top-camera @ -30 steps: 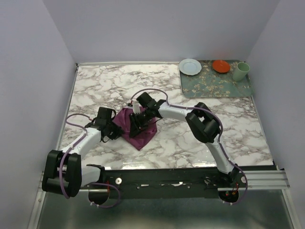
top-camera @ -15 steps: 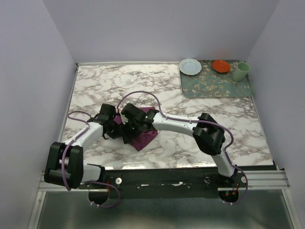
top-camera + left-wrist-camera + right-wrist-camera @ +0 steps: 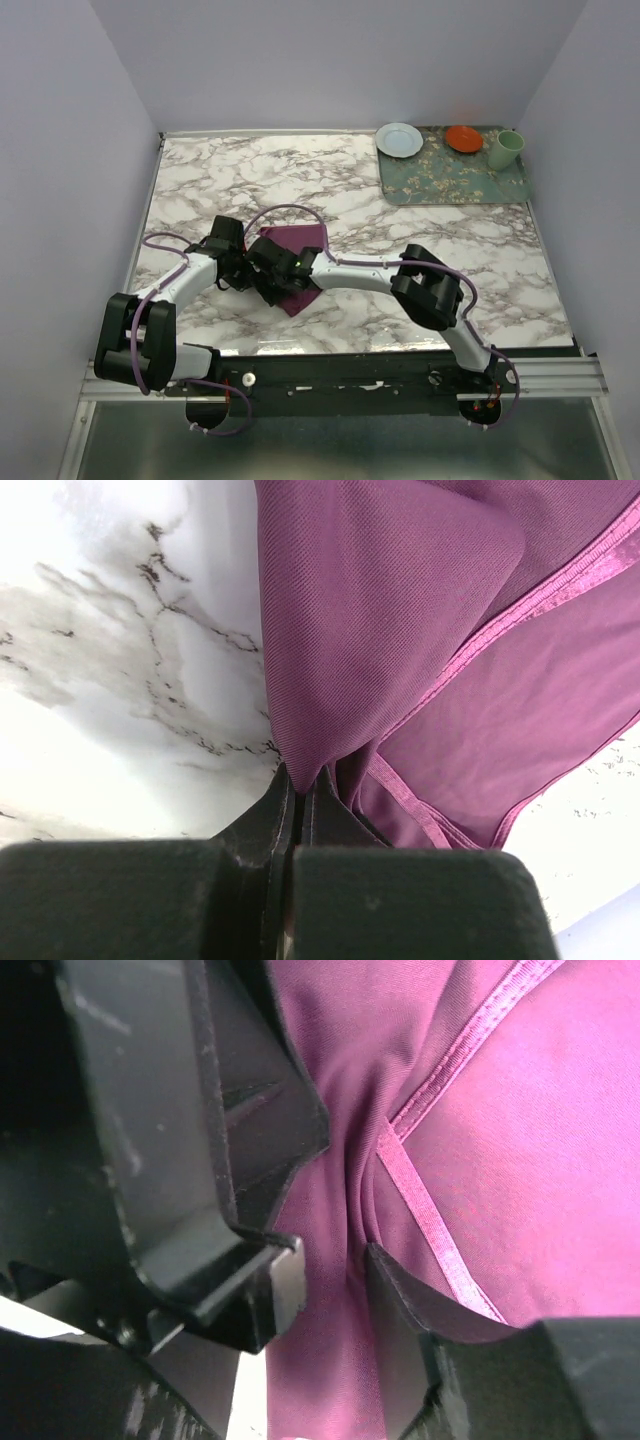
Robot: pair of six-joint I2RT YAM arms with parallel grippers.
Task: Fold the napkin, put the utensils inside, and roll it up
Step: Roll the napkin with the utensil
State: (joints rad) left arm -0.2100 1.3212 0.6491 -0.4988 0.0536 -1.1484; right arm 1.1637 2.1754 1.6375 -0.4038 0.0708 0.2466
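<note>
The plum-purple napkin (image 3: 303, 240) lies crumpled on the marble table (image 3: 450, 260), left of centre. My left gripper (image 3: 248, 275) is at its left edge, shut on a pinched fold of the cloth; the left wrist view shows the napkin (image 3: 400, 630) running into the closed left gripper (image 3: 298, 780). My right gripper (image 3: 272, 285) sits right beside it over the napkin's near-left part. In the right wrist view the napkin (image 3: 500, 1160) fills the narrow gap of the right gripper (image 3: 330, 1280). The knife is not visible in any view.
A green floral mat (image 3: 455, 185) lies at the back right, holding a pale blue plate (image 3: 399, 139), an orange dish (image 3: 463, 138) and a green cup (image 3: 505, 150). The right arm stretches leftward across the table's near middle.
My right gripper has moved only slightly over the napkin and sits against the left gripper. The cloth has shifted and flattened behind it. The left gripper has not moved.
</note>
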